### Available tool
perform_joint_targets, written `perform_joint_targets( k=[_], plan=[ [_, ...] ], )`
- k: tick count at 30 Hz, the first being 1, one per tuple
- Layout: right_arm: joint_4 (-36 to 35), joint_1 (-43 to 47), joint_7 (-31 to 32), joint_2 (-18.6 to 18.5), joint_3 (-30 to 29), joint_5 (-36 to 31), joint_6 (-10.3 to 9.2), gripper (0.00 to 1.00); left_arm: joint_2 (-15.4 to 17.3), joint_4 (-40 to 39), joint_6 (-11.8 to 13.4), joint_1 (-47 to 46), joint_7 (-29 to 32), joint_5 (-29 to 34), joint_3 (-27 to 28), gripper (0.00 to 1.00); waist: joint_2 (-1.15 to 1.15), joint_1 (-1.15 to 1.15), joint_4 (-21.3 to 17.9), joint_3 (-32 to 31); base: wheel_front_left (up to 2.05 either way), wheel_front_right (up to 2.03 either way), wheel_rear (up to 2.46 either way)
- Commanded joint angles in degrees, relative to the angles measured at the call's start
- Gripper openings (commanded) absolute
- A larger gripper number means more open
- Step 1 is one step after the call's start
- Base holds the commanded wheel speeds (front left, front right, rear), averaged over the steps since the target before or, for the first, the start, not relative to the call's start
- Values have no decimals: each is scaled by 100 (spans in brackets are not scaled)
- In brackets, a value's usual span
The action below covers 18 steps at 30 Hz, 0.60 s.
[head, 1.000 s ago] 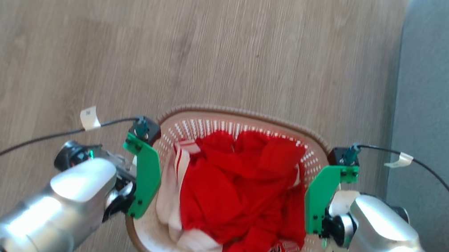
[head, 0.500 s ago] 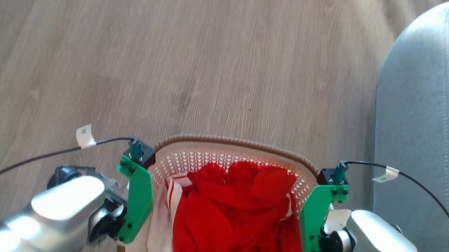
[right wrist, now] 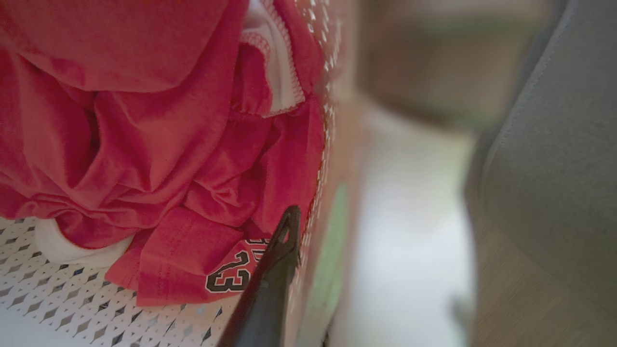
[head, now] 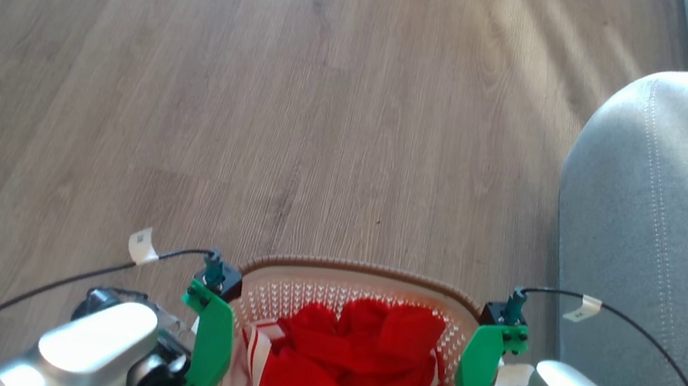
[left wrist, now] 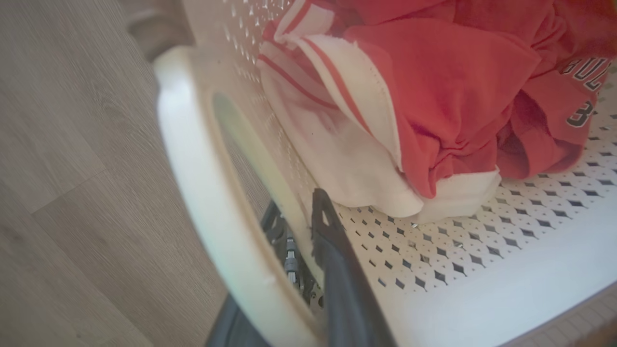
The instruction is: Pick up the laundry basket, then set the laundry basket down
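Brackets basket (head: 358,279) from both sides beside sofa (head: 673,204), forearms angled inward; clamps left gripper (left wrist: 300,212) across its wall; puts one right gripper (right wrist: 301,226) finger inside, grip impossible to tell

Laundry basket (head: 359,269) — near half below head view's edge

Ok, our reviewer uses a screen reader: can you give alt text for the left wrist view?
The left gripper clamps the side wall of the laundry basket, one dark finger inside, the other outside by the white handle. Red-and-white clothes lie heaped inside; wood floor beyond.
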Motion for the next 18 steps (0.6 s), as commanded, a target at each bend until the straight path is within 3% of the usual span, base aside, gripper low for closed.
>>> perform_joint_targets(
  k=[1, 18],
  plan=[
    [-336, -73, -36, 120, 69, -81, 44, 0, -19, -381, -155, -46, 100, 127, 10, 0, 0, 1, 12, -36, 0, 0, 0],
    [-565, 111, 128, 128, -256, -322, 44, 0, -110, -430, -155, -6, 213, 173, 10, 0, 0, 1, 6, -130, 0, 0, 0]
  ],
)
